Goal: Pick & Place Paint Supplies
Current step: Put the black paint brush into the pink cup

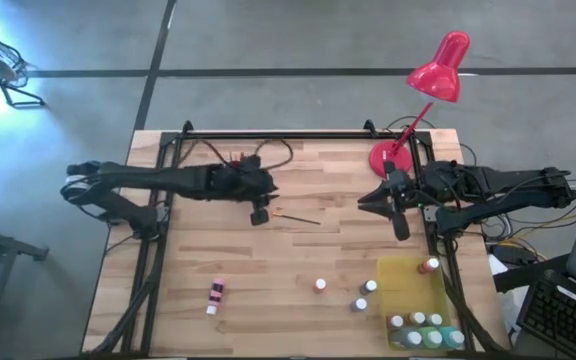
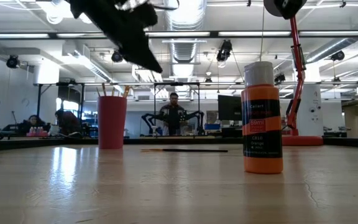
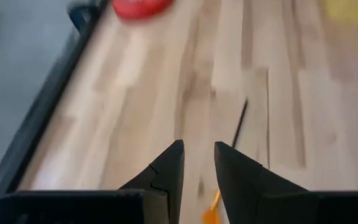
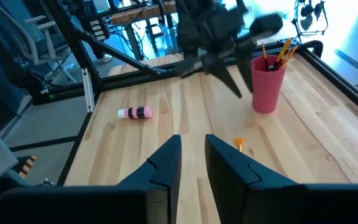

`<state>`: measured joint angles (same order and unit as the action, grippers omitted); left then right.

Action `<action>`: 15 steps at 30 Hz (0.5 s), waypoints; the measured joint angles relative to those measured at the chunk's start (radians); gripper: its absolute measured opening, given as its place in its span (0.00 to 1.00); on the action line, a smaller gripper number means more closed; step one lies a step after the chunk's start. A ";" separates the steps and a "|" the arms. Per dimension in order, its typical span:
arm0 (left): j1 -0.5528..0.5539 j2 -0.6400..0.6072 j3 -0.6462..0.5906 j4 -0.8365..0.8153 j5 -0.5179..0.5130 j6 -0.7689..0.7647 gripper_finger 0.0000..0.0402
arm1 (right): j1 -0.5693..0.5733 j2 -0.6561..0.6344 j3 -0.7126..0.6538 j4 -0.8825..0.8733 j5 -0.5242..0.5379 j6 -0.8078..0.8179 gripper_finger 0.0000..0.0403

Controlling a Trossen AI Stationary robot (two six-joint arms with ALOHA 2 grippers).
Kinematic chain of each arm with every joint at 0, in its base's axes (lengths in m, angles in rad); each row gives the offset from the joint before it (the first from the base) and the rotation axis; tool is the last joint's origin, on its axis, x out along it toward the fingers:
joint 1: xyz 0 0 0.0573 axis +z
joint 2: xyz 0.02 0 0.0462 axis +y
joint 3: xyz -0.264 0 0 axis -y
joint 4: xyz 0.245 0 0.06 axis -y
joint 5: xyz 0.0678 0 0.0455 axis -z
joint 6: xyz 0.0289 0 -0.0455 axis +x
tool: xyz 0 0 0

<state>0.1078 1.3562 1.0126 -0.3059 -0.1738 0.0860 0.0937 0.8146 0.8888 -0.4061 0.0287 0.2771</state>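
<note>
Nearest the low camera stood an orange paint bottle [image 2: 263, 118], upright on the table [image 1: 268, 270]. We use the paintbrush [image 1: 298, 217] lying flat mid-table as our landmark. The left gripper [image 1: 260, 214] hovered just beside its orange tip, fingers slightly parted around nothing, likely poised to pick it up. Nearer the front edge than the brush, a pink bottle [image 1: 214, 295] lay on its side, and several bottles sat loose beside and inside the yellow tray [image 1: 408, 275]. The right gripper [image 1: 401, 226] waited well to the brush's right, narrowly parted and empty. Behind the brush stood a red cup [image 2: 112, 122] holding brushes. Tray bottle colours were hard to distinguish.
</note>
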 joint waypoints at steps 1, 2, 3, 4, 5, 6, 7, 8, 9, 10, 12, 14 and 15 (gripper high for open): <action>0.000 0.019 0.000 -0.015 0.000 0.000 0.24 | 0.000 0.000 -0.003 0.001 0.000 0.000 0.18; 0.000 0.037 0.000 -0.033 0.000 0.000 0.24 | 0.000 0.000 -0.006 0.000 0.000 0.000 0.19; 0.000 0.053 0.000 -0.050 -0.001 0.001 0.25 | 0.000 0.000 -0.008 0.000 0.000 0.000 0.19; 0.000 0.069 0.000 -0.066 -0.002 0.002 0.26 | 0.000 0.000 -0.010 -0.001 0.000 0.000 0.20; 0.000 0.086 0.000 -0.085 -0.004 0.003 0.28 | 0.000 0.000 -0.011 -0.001 0.000 0.000 0.20; 0.000 0.102 0.000 -0.097 -0.005 0.004 0.31 | 0.000 0.000 -0.012 -0.001 0.000 0.000 0.21; 0.000 0.118 0.000 -0.104 -0.007 0.004 0.33 | 0.000 0.000 -0.013 0.000 0.000 0.000 0.22; 0.002 0.134 0.000 -0.112 -0.007 0.004 0.36 | 0.000 0.000 -0.014 0.001 0.000 0.000 0.22; 0.002 0.150 0.000 -0.119 -0.008 0.007 0.40 | 0.000 0.000 -0.015 0.000 0.000 0.000 0.23; 0.002 0.166 0.000 -0.124 -0.008 0.011 0.43 | 0.000 0.000 -0.015 0.000 0.000 0.000 0.23; 0.002 0.194 0.000 -0.136 -0.008 0.015 0.48 | 0.000 0.000 -0.015 0.001 0.001 0.000 0.24; 0.002 0.218 0.003 -0.156 -0.008 0.026 0.51 | 0.000 0.000 -0.016 0.001 0.000 0.000 0.25; 0.002 0.229 0.004 -0.158 -0.008 0.031 0.52 | 0.000 0.000 -0.016 0.000 0.001 0.000 0.25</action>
<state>0.1097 1.5852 1.0166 -0.4640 -0.1818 0.1166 0.0933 0.8146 0.8726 -0.4057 0.0292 0.2775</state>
